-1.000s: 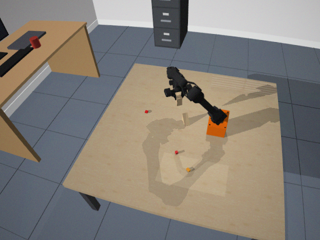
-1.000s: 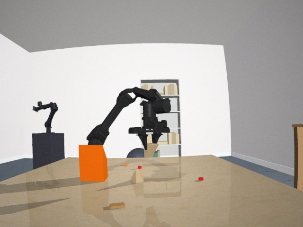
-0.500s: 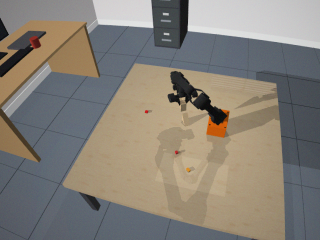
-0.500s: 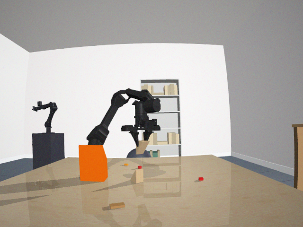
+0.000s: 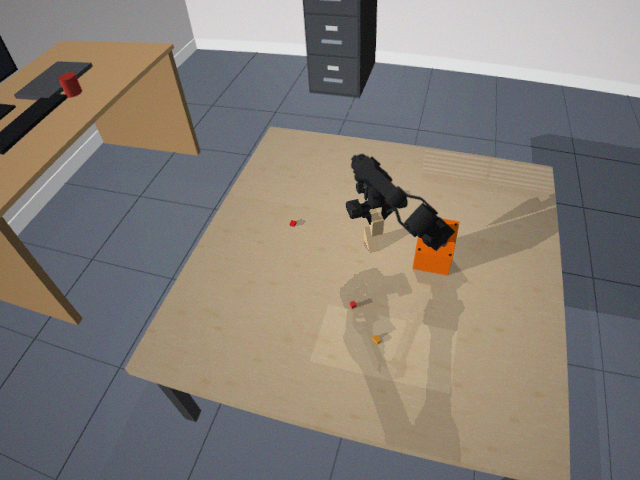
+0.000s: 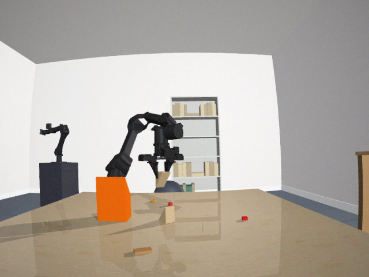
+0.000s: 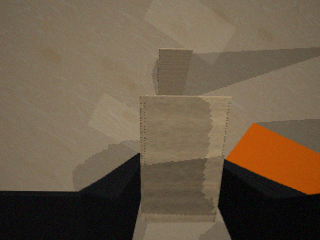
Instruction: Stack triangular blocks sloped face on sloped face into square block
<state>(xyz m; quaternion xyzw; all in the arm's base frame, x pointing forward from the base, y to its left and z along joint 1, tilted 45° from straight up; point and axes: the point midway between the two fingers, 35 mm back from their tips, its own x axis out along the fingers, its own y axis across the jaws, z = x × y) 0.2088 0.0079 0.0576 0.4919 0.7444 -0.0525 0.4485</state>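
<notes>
My gripper (image 6: 162,172) (image 7: 174,159) is shut on one pale wooden triangular block (image 5: 377,223) (image 6: 162,179) (image 7: 182,150) and holds it in the air. The other triangular block (image 5: 369,240) (image 6: 169,214) (image 7: 174,70) stands on the table (image 5: 248,289) below the held one, well apart from it in height. In the wrist view the lower block lies just beyond the far end of the held block, nearly in line with it. In the exterior view the held block hangs a little left of the lower block.
The arm's orange base (image 5: 436,248) (image 6: 113,199) (image 7: 277,157) stands close beside the lower block. Two small red cubes (image 5: 293,223) (image 5: 353,304) (image 6: 244,218) (image 6: 170,203), a small orange piece (image 5: 376,339) (image 6: 153,201) and a flat brown block (image 6: 142,250) lie on the table.
</notes>
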